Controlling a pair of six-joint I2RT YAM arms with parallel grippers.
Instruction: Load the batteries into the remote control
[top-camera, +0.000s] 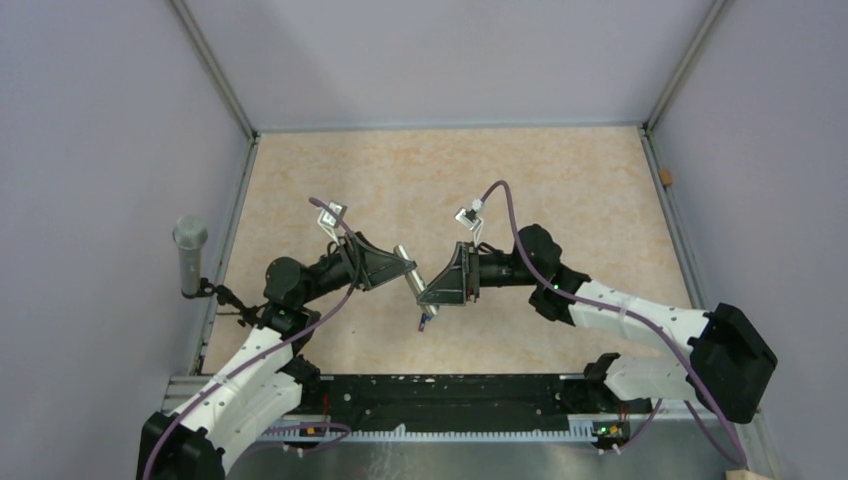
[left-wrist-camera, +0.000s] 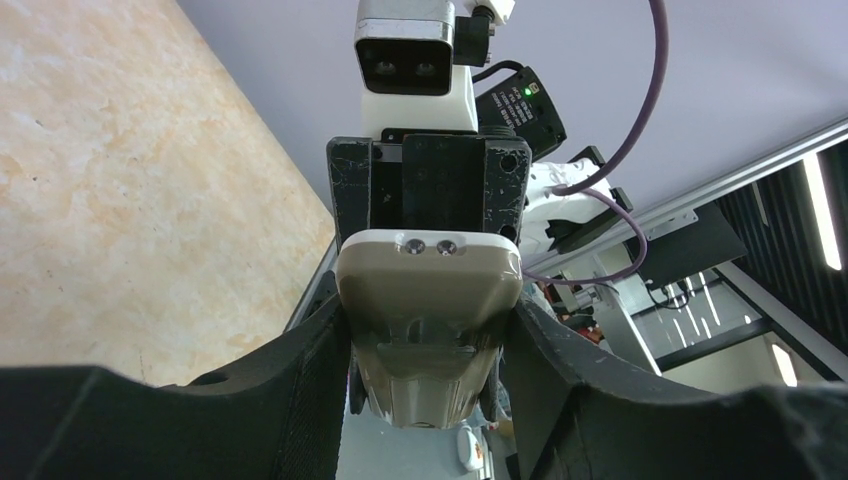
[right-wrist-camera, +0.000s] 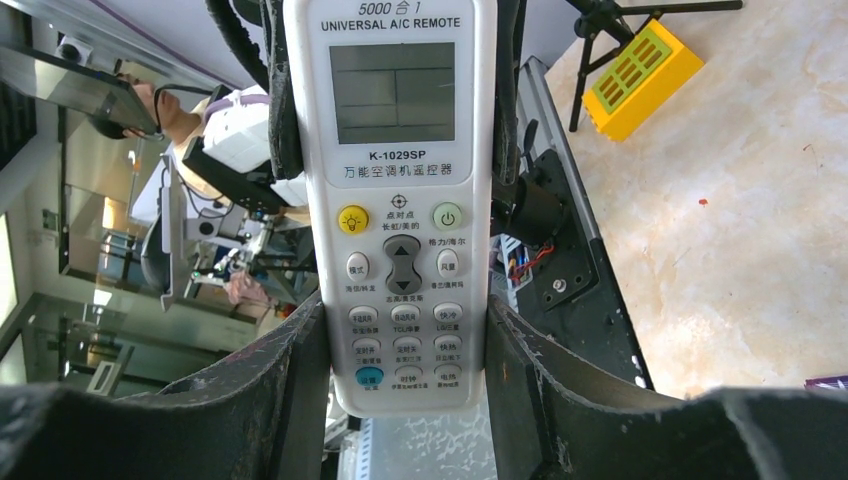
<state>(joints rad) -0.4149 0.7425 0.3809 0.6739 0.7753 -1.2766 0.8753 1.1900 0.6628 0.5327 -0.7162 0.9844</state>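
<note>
The remote control (right-wrist-camera: 400, 200) is white, with a little screen and rows of buttons. It is held in the air between both grippers over the middle of the table (top-camera: 405, 257). My right gripper (right-wrist-camera: 405, 360) is shut on its lower button end. My left gripper (left-wrist-camera: 430, 360) is shut on the other end, where the remote's grey underside (left-wrist-camera: 430, 300) faces the left wrist camera. In the top view the left gripper (top-camera: 398, 268) and right gripper (top-camera: 428, 290) meet tip to tip. A small blue and reddish piece, likely a battery (top-camera: 425, 320), lies on the table just below them.
A yellow block (right-wrist-camera: 640, 65) lies on the table beyond the remote in the right wrist view. A grey cylinder on a small black stand (top-camera: 190, 252) is at the left table edge. The black base rail (top-camera: 450, 395) runs along the near edge.
</note>
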